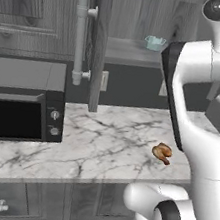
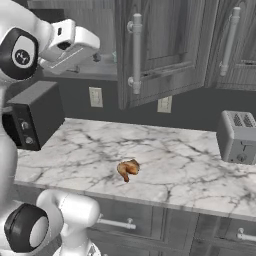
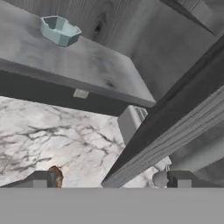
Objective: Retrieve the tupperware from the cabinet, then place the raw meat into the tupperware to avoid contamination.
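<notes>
On the cabinet [image 1: 100,44] shelf, well back from its front edge, the tupperware [image 1: 155,43] is seen standing upright and untouched. Retrieval is judged to be the step in hand: the claw [image 3: 109,181], spread wide and empty, must be advanced past the open door and lowered around the container. Below, the raw meat [image 1: 162,152] lies on the marble surface [image 1: 106,147].

Teal tupperware [image 1: 155,42] on cabinet [image 1: 129,52] shelf (meat [image 1: 162,152] below).
</notes>
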Motion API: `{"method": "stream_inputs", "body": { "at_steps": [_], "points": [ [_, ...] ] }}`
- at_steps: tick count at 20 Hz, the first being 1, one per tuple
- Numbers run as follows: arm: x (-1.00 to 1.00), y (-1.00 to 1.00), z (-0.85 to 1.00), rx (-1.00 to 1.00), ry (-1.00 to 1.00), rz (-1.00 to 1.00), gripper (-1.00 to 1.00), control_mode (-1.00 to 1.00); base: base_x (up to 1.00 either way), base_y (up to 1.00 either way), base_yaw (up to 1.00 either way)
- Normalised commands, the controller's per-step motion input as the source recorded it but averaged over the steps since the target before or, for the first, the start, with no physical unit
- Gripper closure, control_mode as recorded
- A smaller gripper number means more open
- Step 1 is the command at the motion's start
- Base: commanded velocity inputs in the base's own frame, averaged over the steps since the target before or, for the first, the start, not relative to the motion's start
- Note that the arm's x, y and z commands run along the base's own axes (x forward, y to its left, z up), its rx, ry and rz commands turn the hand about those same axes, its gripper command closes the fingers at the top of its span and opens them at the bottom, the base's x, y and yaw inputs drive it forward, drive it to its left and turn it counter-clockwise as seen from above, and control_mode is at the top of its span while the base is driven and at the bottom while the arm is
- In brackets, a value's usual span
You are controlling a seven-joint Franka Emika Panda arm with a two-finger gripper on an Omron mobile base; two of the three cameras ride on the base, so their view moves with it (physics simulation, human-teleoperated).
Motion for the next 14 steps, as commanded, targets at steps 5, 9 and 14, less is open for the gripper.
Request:
{"method": "stream_inputs", "body": {
  "at_steps": [5, 9, 14],
  "points": [
    [0.49, 0.02, -0.06, -0.27, 0.21, 0.04, -1.00, -1.00, 0.00, 0.00, 0.00],
    [0.40, -0.02, -0.18, -0.22, 0.16, 0.04, -1.00, -1.00, 0.00, 0.00, 0.00],
    [0.29, -0.15, -0.17, -0.14, 0.15, 0.00, -1.00, -1.00, 0.00, 0.00, 0.00]
  ]
}}
